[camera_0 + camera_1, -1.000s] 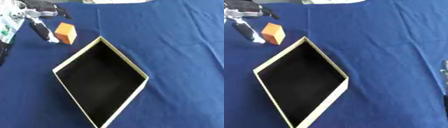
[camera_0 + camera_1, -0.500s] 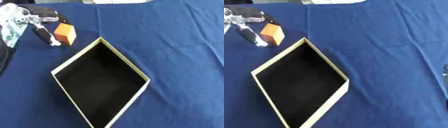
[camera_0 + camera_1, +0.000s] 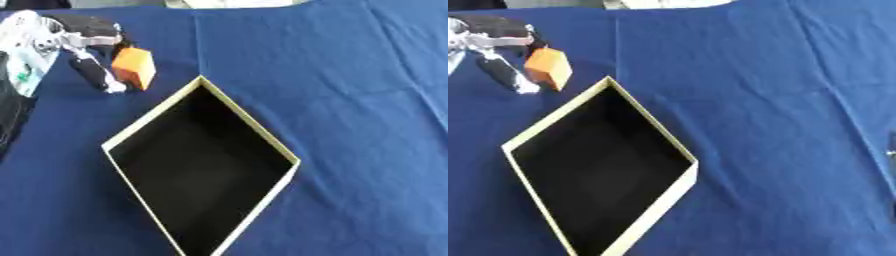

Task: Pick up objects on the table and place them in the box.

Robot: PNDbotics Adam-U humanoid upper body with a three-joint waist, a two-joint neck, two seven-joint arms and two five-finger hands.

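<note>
- Up at the far left of the counter (image 3: 350, 75), which is covered in a blue cloth, the left robot hand (image 3: 74, 42) pinches an orange block (image 3: 134, 68) between a dark upper finger and a lower, white-tipped finger.
- The block sits flat on the cloth in that grip.
- The block is just beside the far corner of the box (image 3: 254, 125), outside its rim, not over the opening.
- The box is an open cardboard tray with pale cream walls and a black inside, lying like a diamond with one corner toward the block and the opposite corner running off the near edge.
- Nothing lies inside the box.
- At the right edge of the right eye view a thin dark sliver shows low down; what it is cannot be told.
</note>
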